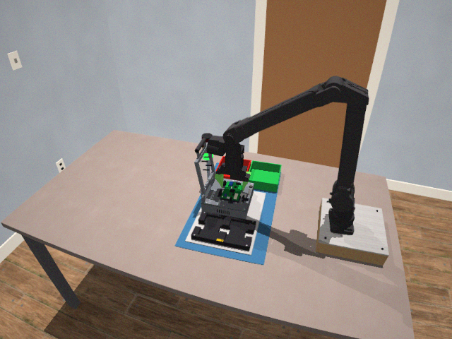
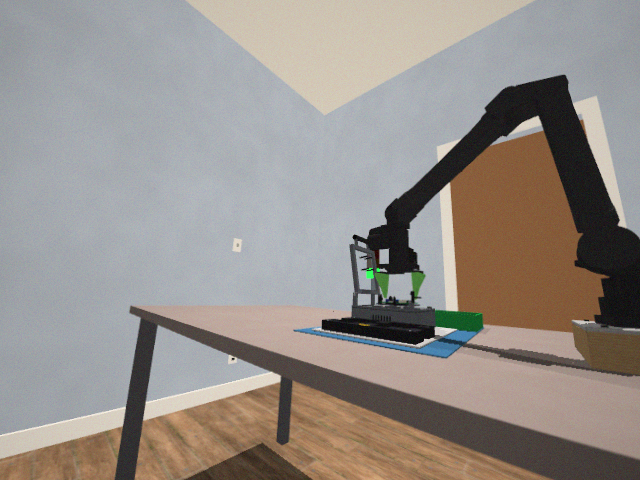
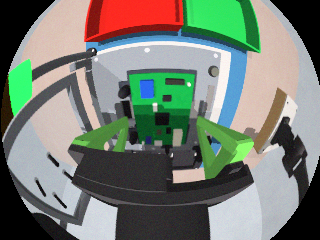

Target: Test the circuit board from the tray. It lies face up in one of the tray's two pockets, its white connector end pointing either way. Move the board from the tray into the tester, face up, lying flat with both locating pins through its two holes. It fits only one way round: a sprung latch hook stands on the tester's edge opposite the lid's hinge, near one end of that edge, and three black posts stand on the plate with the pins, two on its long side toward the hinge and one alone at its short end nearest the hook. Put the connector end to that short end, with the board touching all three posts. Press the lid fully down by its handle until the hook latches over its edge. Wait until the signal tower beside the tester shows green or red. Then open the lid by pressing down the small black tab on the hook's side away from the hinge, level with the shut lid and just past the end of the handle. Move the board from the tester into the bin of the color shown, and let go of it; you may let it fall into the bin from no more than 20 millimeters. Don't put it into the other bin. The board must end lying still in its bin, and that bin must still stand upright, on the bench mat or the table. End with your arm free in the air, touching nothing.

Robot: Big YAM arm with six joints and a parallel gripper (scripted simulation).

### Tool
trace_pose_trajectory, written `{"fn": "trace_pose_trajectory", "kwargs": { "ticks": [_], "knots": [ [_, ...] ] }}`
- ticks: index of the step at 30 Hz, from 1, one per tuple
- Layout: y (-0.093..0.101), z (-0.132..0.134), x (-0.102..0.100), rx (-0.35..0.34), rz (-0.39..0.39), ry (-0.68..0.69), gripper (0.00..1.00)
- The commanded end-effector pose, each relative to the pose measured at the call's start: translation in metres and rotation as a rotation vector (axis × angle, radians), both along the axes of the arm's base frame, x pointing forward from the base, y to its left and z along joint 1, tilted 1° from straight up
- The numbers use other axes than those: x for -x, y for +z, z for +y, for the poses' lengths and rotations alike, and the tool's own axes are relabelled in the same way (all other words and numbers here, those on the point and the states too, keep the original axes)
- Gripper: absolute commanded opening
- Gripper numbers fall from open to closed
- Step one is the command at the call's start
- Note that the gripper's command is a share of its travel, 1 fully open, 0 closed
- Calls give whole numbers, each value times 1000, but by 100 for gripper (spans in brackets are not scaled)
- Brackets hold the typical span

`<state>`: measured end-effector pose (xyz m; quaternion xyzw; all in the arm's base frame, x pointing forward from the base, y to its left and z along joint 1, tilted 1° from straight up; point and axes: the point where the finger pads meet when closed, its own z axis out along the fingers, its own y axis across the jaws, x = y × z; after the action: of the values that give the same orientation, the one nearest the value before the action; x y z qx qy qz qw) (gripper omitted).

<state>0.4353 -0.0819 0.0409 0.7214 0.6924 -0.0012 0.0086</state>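
The green circuit board (image 3: 160, 108) lies face up on the plate of the grey tester (image 1: 226, 201); it also shows in the top view (image 1: 231, 191). The tester's lid (image 1: 203, 171) stands open and upright on the left. My gripper (image 3: 162, 120) hangs just above the board, its green fingers open and straddling it, with nothing between them. From the side (image 2: 399, 297) the fingertips reach down to about board level. The signal tower (image 3: 20, 86) shows green; it also shows in the exterior view (image 2: 369, 273).
The red bin (image 3: 135, 4) and the green bin (image 3: 218, 10) stand side by side behind the tester. The black tray (image 1: 223, 230) lies in front of the tester on the blue mat (image 1: 226, 233), both pockets empty. The arm's base block (image 1: 352, 233) is at the right.
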Motion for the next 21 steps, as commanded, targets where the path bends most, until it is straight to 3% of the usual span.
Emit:
{"fn": "trace_pose_trajectory", "kwargs": {
  "ticks": [1,21],
  "knots": [
    [-11,-7,-3,2,-10,-4,92],
    [-15,-7,-3,3,-14,-5,92]
  ]
}}
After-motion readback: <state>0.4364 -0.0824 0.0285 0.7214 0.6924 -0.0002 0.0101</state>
